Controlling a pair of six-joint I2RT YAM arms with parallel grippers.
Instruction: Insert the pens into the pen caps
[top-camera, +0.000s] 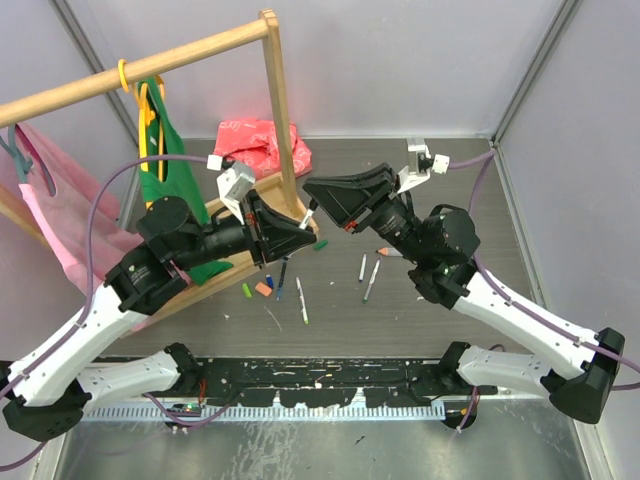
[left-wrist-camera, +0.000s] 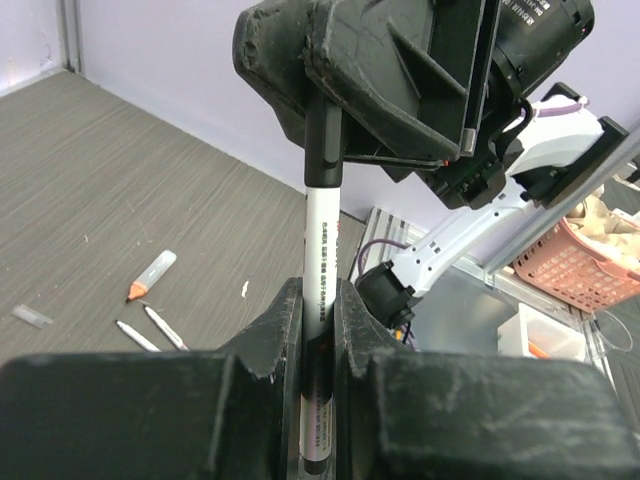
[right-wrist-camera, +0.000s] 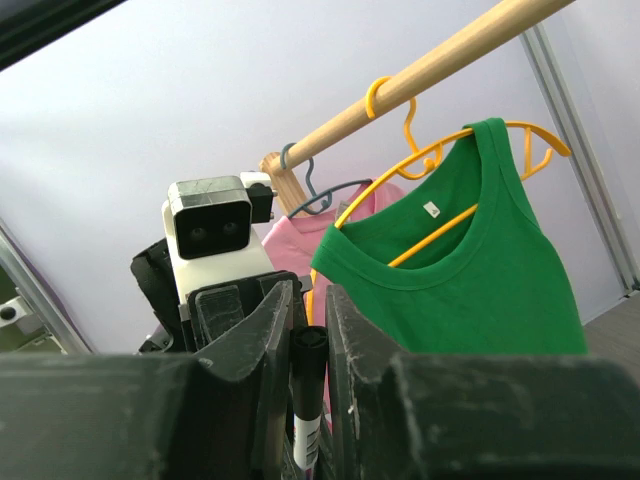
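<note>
The step in hand is the push-fit itself, done in the air just right of the wooden post (top-camera: 283, 120) of the clothes rack. The left pincer (left-wrist-camera: 318, 300) is clamped narrowly on the white barrel of a pen (left-wrist-camera: 322, 240). The right pincer (right-wrist-camera: 307, 300) comes in from the side above it and is closed around the black cap (left-wrist-camera: 323, 140) at the pen's upper end. The cap seems to sit over the tip, but I cannot tell whether it is fully seated.

To finish this well, I judge that cap and barrel should stay on one line, so that the force runs along the barrel and not across it. A slanted push could bend the pen or make it slip through the left fingers. Press together gently until the cap stops. Then only one pincer should open, so that the capped pen does not drop.

The rest waits on the worktop (top-camera: 330, 330) on the near side of the post's foot. There lie several loose pens (top-camera: 301, 300), with green and orange loose caps (top-camera: 263, 288) just left of them.
</note>
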